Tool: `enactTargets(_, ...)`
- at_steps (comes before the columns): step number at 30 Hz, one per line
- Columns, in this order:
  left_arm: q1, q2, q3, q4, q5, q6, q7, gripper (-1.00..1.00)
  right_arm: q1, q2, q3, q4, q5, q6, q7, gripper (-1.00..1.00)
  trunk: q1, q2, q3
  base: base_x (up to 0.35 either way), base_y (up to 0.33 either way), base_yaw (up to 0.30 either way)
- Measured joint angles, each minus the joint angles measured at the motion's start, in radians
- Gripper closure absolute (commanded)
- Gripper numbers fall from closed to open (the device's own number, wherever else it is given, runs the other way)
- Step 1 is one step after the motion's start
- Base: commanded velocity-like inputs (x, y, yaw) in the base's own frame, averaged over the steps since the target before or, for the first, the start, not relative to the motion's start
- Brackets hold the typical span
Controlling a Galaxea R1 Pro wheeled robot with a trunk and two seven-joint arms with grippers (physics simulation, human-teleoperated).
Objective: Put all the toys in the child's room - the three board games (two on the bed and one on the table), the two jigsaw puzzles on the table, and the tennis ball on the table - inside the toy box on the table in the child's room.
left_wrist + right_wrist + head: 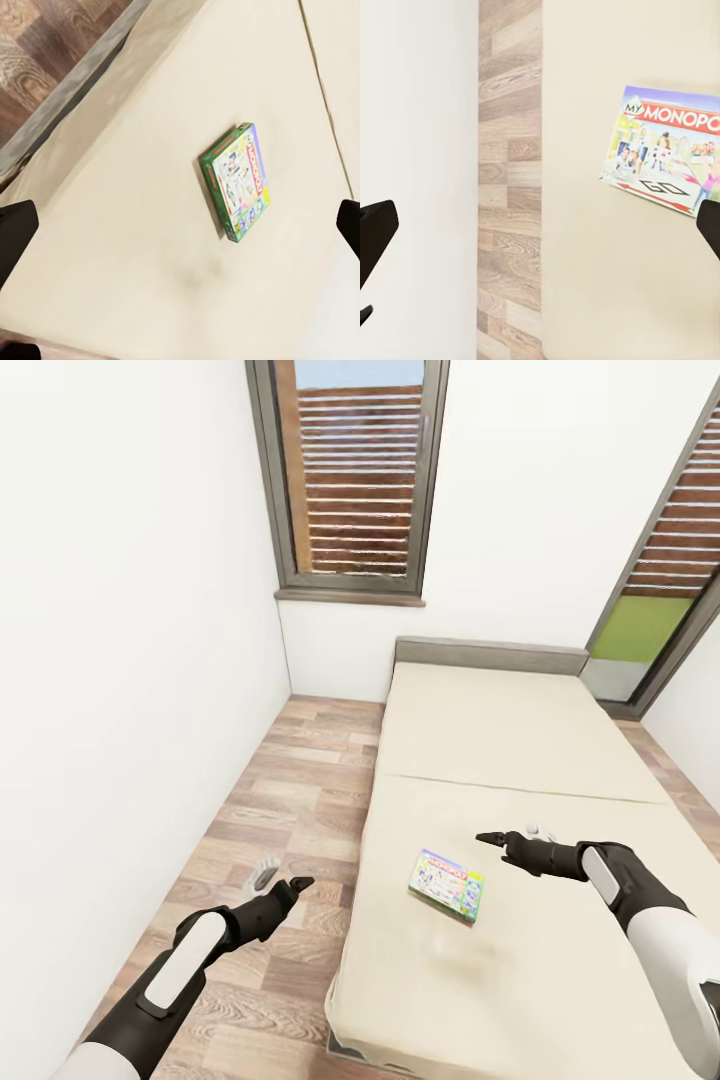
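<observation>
monopoly box [447, 883] lay lower centre on the bed [520, 760], bare mattress all round; left pincer [296, 884] and right pincer [492, 839] gaped, empty.

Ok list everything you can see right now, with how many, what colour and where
board game: one, green-edged Monopoly box, lying flat on the bed's near half
bed: one, beige cover, low grey headboard, against the far wall
floor: wood planks, left of the bed
windows: two, grey frames, brown slatted shutters, far wall and right wall
walls: white
left claw: one, black, open, over the floor beside the bed
right claw: one, black, open, above the bed right of the board game
</observation>
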State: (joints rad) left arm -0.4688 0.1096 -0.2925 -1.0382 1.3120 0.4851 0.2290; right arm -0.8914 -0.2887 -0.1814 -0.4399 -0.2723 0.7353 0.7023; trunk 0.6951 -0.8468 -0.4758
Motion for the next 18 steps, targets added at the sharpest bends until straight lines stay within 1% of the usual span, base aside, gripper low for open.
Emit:
enactTargets(9, 0.0, -0.001, -0.005, -0.001, 0.001, 0.001, -0.001, -1.0, 0.001, -0.001, 0.0, 0.0, 0.002, -0.001, 0.023, -1.0, 0.035, -0.063, -0.029, 0.0, 0.0, 0.0)
enactTargets(18, 0.0, -0.002, -0.006, -0.001, 0.001, 0.001, -0.002, -1.0, 0.001, -0.001, 0.0, 0.001, 0.003, -0.002, 0.029, -1.0, 0.069, -0.126, -0.058, 0.0, 0.0, 0.0)
